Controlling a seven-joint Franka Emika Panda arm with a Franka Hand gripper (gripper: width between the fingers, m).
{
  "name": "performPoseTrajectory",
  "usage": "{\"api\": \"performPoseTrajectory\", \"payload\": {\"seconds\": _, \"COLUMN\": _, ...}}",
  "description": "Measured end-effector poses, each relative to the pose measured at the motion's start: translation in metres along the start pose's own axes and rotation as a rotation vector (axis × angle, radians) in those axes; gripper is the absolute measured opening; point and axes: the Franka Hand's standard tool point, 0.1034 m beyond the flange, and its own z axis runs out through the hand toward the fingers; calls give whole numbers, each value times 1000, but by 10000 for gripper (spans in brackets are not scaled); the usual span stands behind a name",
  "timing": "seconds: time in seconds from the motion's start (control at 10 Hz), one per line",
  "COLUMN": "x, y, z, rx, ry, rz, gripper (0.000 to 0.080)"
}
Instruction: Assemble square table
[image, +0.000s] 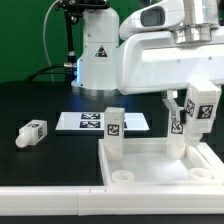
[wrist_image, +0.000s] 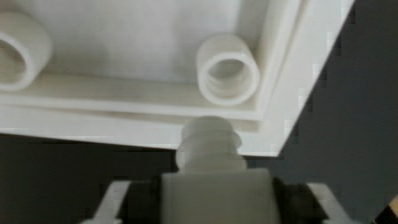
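Top (image: 150, 176) of the square table flat on the bench (image: 40, 100), at the exterior view's right; front rim near a long white rail (image: 50, 200); open black room to its left, broken only by a lying leg (image: 32, 131) and, farther back, the marker board (image: 90, 121); upright leg (image: 113, 135) at the far left corner; pincer (wrist_image: 214, 198) clamped on a held leg (wrist_image: 210, 150), tip over the top's edge, near a round socket (wrist_image: 228, 72); black-and-white square tags on legs; triangle sticker (image: 100, 52) too small to read.
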Motion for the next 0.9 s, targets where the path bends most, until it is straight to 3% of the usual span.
{"api": "performPoseTrajectory", "payload": {"seconds": 0.4, "x": -1, "y": 1, "z": 1, "rx": -1, "ry": -2, "rz": 2, "gripper": 285}}
{"api": "performPoseTrajectory", "payload": {"seconds": 0.9, "x": -5, "y": -3, "z": 35, "rx": -7, "ry": -13, "rz": 13, "gripper": 285}}
